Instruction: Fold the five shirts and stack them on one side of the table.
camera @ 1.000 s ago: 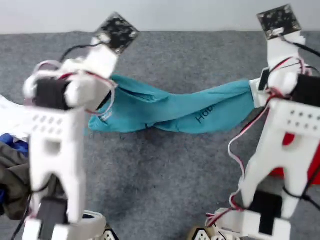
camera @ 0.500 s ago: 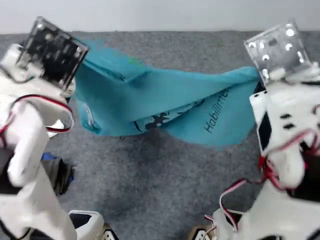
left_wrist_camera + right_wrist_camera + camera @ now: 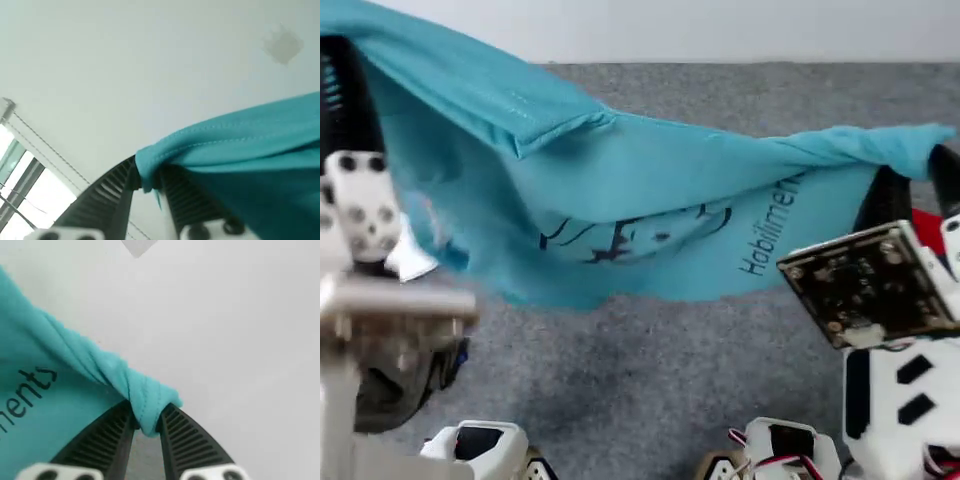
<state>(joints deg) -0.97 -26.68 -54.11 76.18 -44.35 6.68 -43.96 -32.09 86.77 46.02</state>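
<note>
Teal fabric shirt [image 3: 650, 200] with dark print on it hangs spread in the air above the grey carpeted desk [image 3: 650, 380], stretched between the two arms. The left end effector [image 3: 148, 175] is closed tight on one bunched corner, with the cloth pinched between its ribbed black fingers [image 3: 187, 197]. The right end effector [image 3: 147, 416] clamps the opposite twisted corner in the same way. In the high view, a folded edge of the shirt runs across its upper left part, and the lower edge sags between the arms; whether it touches the desk cannot be told. A dark crumpled garment [image 3: 390, 385] lies on the desk at the left side, below the shirt, beside a white cloth [image 3: 415, 258]. A red object [image 3: 927, 226] shows at the right edge behind the right arm.
</note>
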